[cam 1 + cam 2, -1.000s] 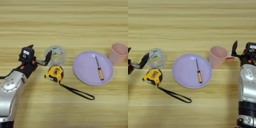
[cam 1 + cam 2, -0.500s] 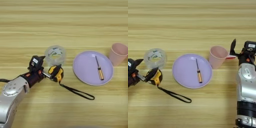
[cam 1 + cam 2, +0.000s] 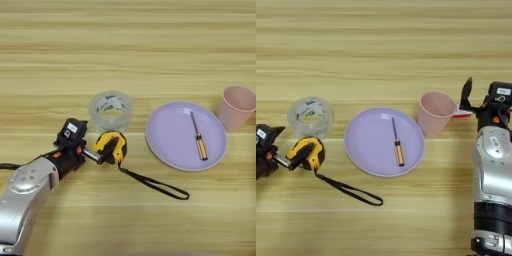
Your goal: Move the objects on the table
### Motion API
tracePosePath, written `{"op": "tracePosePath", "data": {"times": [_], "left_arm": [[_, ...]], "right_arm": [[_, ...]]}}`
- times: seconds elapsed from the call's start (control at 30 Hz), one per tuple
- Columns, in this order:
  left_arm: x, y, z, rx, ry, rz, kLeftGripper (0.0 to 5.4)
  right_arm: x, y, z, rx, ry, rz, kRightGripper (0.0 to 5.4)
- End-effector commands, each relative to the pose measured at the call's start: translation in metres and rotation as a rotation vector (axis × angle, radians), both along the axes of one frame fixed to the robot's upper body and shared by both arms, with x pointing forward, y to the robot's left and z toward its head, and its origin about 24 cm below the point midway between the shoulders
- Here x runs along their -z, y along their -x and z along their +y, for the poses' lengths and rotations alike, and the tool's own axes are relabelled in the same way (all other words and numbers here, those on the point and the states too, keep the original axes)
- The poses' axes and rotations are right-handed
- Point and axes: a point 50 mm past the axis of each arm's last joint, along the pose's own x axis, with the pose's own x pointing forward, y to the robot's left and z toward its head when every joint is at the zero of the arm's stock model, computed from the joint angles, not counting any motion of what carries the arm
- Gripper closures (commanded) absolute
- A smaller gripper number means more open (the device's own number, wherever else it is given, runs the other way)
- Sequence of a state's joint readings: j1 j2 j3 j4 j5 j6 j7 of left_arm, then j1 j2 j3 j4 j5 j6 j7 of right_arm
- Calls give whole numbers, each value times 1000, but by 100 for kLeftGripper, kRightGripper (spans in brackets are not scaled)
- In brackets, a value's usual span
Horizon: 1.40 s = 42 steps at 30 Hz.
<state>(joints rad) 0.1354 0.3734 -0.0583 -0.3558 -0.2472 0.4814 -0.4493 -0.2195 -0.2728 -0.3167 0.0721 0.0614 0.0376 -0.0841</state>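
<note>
The yellow-and-black tape measure lies on the wooden table, left of centre. Its black strap trails toward the lower right. Just behind it stands the clear roll of tape. My left gripper reaches in from the lower left, and its tip is at the tape measure's left side, touching or overlapping it. At the right edge my right gripper is open and idle, close beside the pink cup.
A lilac plate right of the tape measure carries a small screwdriver with an orange handle. The pink cup stands just right of the plate. My left forearm crosses the lower left corner.
My left gripper has moved from beside the roll of tape down and to the right, onto the tape measure's left side. The tape measure, the roll and the right arm have not moved.
</note>
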Motion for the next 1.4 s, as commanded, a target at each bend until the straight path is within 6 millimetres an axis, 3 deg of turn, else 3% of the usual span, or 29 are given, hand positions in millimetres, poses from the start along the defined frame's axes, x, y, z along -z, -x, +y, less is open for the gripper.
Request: {"op": "tracePosePath", "data": {"times": [0.03, 0.5, 0.93, 1.33, 1.4], "left_arm": [[3, 0, -5, 24, -4, -2, 0], [5, 1, -9, 33, -7, -4, 0], [27, 3, -10, 42, -34, 64, 0], [34, 4, -11, 42, -36, 79, 0], [33, 4, -11, 38, -28, 72, 24]], "right_arm": [[-4, 0, 1, 2, 1, -7, 2], [-4, -1, 2, -4, 2, -4, 2], [-3, -1, 2, -5, -1, -6, 2], [-3, -2, 2, -8, -9, -5, 2], [-3, -2, 2, -8, -10, -5, 0]]}}
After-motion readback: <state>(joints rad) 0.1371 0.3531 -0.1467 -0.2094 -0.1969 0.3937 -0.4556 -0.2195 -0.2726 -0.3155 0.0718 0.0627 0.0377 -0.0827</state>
